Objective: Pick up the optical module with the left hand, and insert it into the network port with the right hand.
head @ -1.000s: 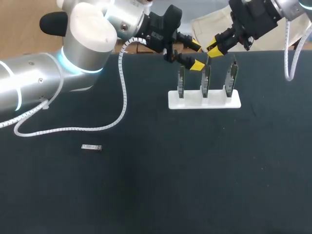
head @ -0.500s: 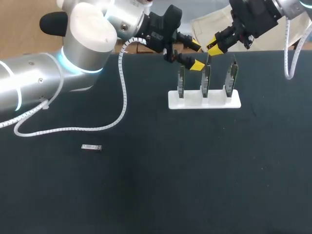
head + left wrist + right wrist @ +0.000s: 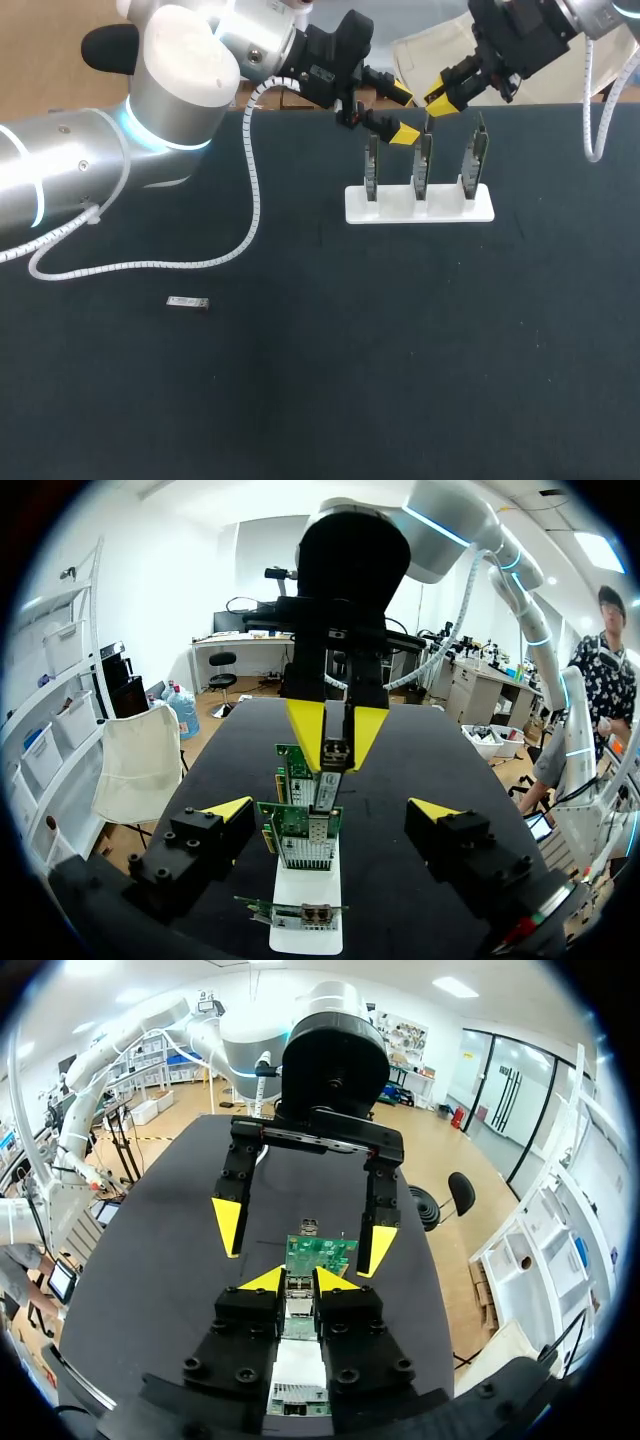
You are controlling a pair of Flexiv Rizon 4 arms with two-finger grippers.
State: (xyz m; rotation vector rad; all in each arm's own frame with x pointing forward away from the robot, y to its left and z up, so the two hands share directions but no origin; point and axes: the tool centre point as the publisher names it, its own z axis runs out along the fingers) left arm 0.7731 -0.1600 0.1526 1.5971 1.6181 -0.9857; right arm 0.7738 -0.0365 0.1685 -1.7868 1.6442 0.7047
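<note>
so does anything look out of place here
A small silver optical module lies alone on the table, far from the white card rack, while the right end effector already grips a second module above the cards.

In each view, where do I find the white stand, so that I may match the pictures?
Head view: stand far on the table, right of middle.
Left wrist view: stand under the open left gripper and ahead.
Right wrist view: stand under the right gripper, between its fingers.
Shared landmark: the green boards in it.
</note>
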